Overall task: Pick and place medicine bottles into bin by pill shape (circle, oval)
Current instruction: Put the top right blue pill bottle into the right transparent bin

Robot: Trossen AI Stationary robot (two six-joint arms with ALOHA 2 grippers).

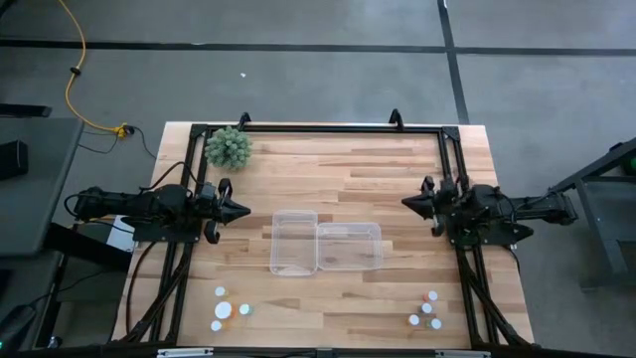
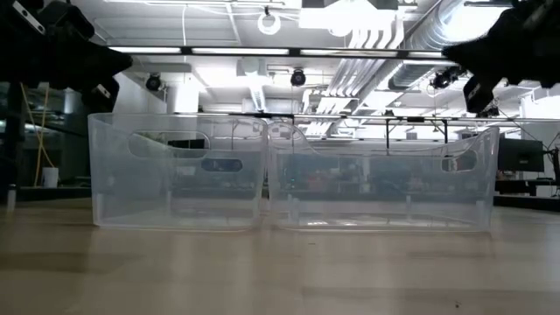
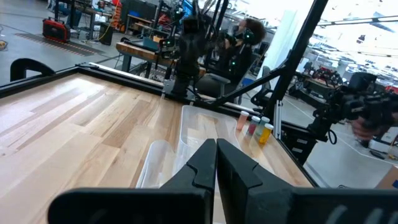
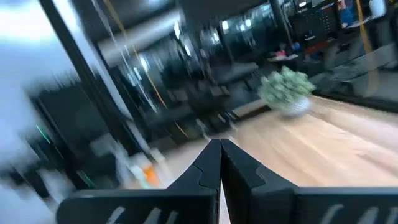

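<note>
Nothing picked yet: both grippers, left and right, flank the bins, fingers together; next, reach a bottle.

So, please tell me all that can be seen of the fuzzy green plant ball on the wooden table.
The fuzzy green plant ball is a round tuft of short spiky leaves, probably artificial. The right wrist view shows it sitting upright in a small pale pot. It stands on the light wooden table at the far corner on the left arm's side, just inside the black frame. No gripper touches it, and the clear containers and bottles lie well apart from it.
</note>
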